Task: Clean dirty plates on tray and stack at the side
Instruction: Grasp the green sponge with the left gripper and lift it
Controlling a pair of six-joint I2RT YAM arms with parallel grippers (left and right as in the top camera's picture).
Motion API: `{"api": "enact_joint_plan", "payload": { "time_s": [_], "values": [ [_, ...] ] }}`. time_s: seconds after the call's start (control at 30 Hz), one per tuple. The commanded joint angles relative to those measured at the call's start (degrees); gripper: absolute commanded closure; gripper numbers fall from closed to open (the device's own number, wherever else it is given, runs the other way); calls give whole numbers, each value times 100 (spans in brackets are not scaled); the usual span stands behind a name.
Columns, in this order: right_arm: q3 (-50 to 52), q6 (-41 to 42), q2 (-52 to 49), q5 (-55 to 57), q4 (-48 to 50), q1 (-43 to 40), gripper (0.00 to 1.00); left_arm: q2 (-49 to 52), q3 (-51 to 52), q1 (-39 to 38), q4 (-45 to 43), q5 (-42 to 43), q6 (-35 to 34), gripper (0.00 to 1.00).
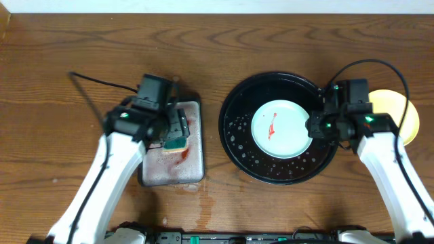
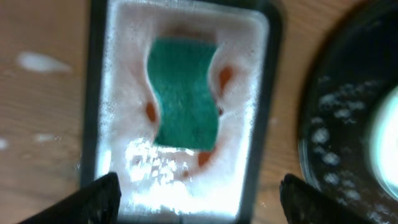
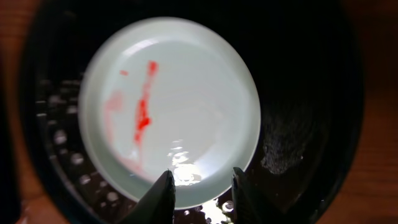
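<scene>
Overhead: the step in hand looks like fetching the sponge to wipe the next plate. Left gripper [image 1: 178, 129] hangs over the green sponge [image 1: 176, 144] in the small grey tray [image 1: 193, 169]. Right gripper [image 1: 313, 127] sits at the right edge of the mint plate [image 1: 281, 129], which lies inside the black tray [image 1: 225, 122]. A yellow plate [image 1: 407, 118] is on the wood at right, partly hidden by the arm.

Left wrist: fingers wide apart and empty, sponge lying in foam ahead of them. Next move needs a descent and a close on the sponge.

Right wrist: fingertips a narrow gap apart over the plate's near rim, probably to steady it; no grip visible. Plate is glossy and wet, with a red smear [image 3: 144, 112] left of centre.
</scene>
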State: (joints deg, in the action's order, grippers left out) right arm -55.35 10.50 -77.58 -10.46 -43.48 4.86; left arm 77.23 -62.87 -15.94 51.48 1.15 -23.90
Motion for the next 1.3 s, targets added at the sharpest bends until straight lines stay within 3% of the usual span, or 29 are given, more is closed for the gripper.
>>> {"api": "enact_joint_plan", "payload": {
  "time_s": [0.0, 0.13, 0.2, 0.3, 0.43, 0.5, 0.7, 0.73, 0.77, 0.87, 1.03, 1.2, 1.27],
  "values": [
    [-111, -376, 485, -205, -98, 48, 70, 566, 503, 20, -540, -33, 79, 21],
    [-111, -376, 752, -201, -260, 48, 69, 1410, 597, 20, -1078, -31, 76, 35],
    [-111, -376, 761, -201, -308, 48, 68, 1814, 597, 20, -1244, -24, 20, 48],
    [-111, -374, 743, -201, -382, 48, 69, 2387, 599, 20, -1276, 166, -229, 54],
    [-111, -374, 743, -184, -455, 48, 69, 2874, 599, 20, -1281, 835, -227, 76],
    [-111, -376, 743, -181, -450, 48, 69, 2907, 597, 20, -1266, 852, -223, 92],
    [-111, -376, 743, -179, -433, 48, 69, 2312, 459, 17, -796, 850, -203, 93],
    [-111, -374, 743, -179, -431, 48, 69, 2157, 448, 20, -715, 850, -203, 86],
    [-111, -376, 743, -179, -420, 48, 69, 1875, 448, 31, -645, 844, -151, 59],
    [-111, -376, 743, -168, -409, 44, 68, 1447, 448, 63, -610, 466, -140, 43],
    [-111, -376, 743, -136, -404, 44, 67, 1401, 485, 201, -750, -343, -138, 39],
    [-111, -374, 743, -138, -407, 44, 66, 1899, 702, 363, -1318, -295, -142, 40],
    [-111, -374, 743, -138, -409, 44, 65, 2155, 715, 382, -1451, -101, -116, 44]
  ]
}}
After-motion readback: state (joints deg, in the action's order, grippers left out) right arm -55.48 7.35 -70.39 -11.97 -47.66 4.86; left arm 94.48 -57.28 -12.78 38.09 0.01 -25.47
